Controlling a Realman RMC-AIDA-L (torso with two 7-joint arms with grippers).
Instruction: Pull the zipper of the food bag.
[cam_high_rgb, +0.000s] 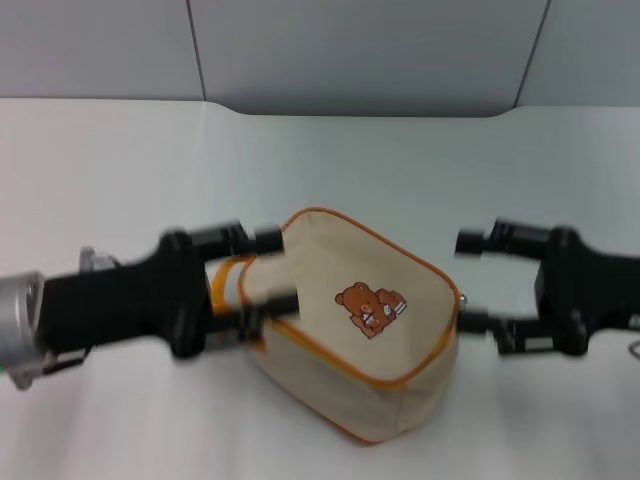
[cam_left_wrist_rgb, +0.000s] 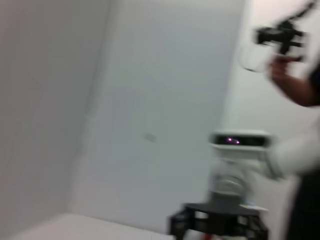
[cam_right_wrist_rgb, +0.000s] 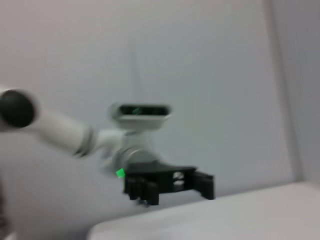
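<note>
The food bag (cam_high_rgb: 365, 330) sits near the middle of the white surface (cam_high_rgb: 120, 170), tilted, with its bear print (cam_high_rgb: 370, 308) facing up and orange piping running round its edges. To the left of the bag, the left gripper (cam_high_rgb: 270, 268) reaches in from the side; its jaws are spread, one black finger lying by the bag's upper left corner and the other against the bag's left end, where the orange strap loop (cam_high_rgb: 222, 285) shows between them. Whether the fingers actually press on the fabric cannot be told. The zipper (cam_high_rgb: 330, 352) shows as a thin orange line curving round the bag below the bear print; a small metal pull tab can be made out at the bag's right end. To the right of the bag, the right gripper (cam_high_rgb: 470, 282) is also spread, its upper finger clear of the bag and its lower finger just beside the bag's right end. In the left wrist view a person's hand (cam_left_wrist_rgb: 282, 67) holds a black device (cam_left_wrist_rgb: 280, 35) in the background.
</note>
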